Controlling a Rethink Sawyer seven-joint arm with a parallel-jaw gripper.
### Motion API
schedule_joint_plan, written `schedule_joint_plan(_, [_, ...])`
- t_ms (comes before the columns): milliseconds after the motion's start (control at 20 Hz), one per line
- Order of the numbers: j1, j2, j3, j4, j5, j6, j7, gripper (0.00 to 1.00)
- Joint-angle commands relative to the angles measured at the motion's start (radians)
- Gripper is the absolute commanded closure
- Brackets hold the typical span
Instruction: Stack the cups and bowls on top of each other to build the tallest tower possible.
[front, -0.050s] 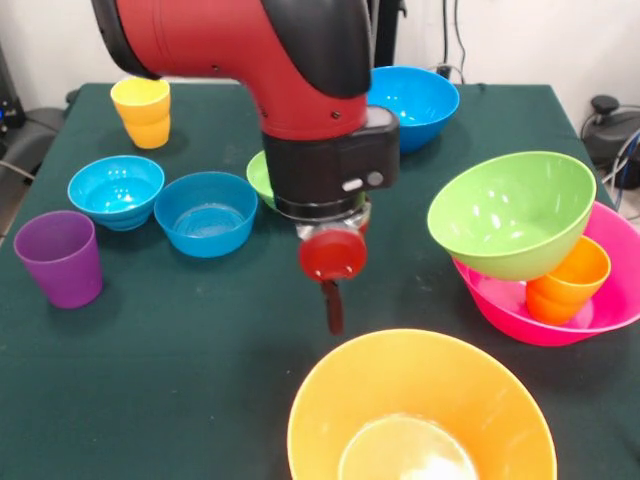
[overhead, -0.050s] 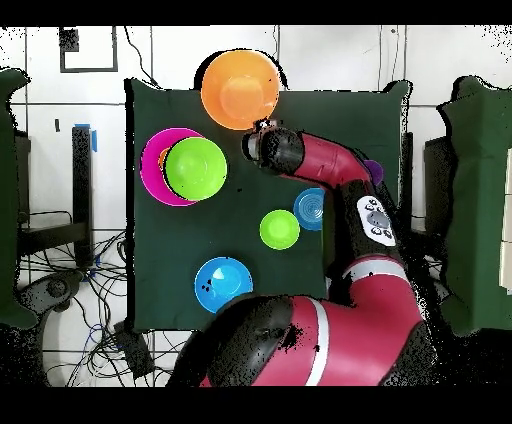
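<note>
My red and black arm reaches down over the dark table (front, -0.050s: 180, 330), my gripper (front, -0.050s: 333, 300) hanging just behind the big orange bowl (front, -0.050s: 420, 410) — whether it is spread or pressed together, I cannot tell. To one side, a pink bowl (front, -0.050s: 590, 310) holds an orange cup (front, -0.050s: 570, 280) with a green bowl (front, -0.050s: 512, 212) tilted on top.

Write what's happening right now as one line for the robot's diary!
gripper: empty, hanging over bare table | tower: pink bowl base, orange cup inside, green bowl tilted on cup | large orange bowl: alone, front edge, unstacked
</note>
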Motion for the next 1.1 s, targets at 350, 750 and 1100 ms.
schedule_joint_plan(350, [-0.113,-0.106,0.028,0.12,-0.151,0.36,-0.318,0.0])
schedule_joint_plan(750, [-0.062,-0.135,0.073,-0.077,-0.175,0.578,-0.283,0.0])
schedule_joint_plan(1100, [-0.02,-0.194,0.087,-0.153,-0.142,0.713,-0.222,0.0])
